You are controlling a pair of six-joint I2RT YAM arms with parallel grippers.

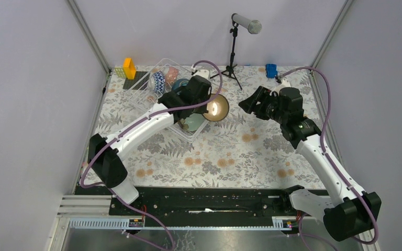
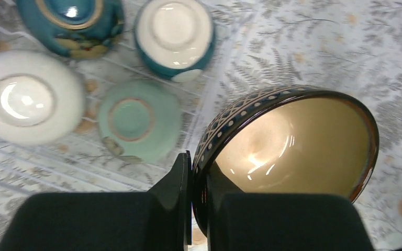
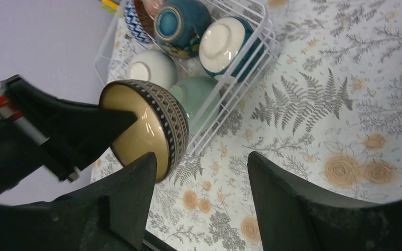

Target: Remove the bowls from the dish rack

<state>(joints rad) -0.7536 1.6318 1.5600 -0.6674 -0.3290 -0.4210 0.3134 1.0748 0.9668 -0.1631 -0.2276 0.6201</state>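
Observation:
My left gripper (image 2: pixel 191 162) is shut on the rim of a brown striped bowl (image 2: pixel 293 141) with a cream inside. It holds the bowl tilted in the air just right of the dish rack (image 3: pixel 266 31). From above, the held bowl (image 1: pixel 215 108) hangs between the two arms. The rack holds several bowls upside down: a white one (image 2: pixel 29 99), a pale green one (image 2: pixel 138 117), a teal one with a white base (image 2: pixel 175 36) and a dark teal one (image 2: pixel 70 21). My right gripper (image 3: pixel 199 157) is open and holds nothing. Its left finger stands close to the held bowl (image 3: pixel 146 125).
A microphone stand (image 1: pixel 234 52) rises behind the rack. An orange block (image 1: pixel 129 68) and a black mat (image 1: pixel 136 81) sit at the back left, a blue object (image 1: pixel 271 69) at the back right. A floral cloth (image 1: pixel 230 151) covers the table.

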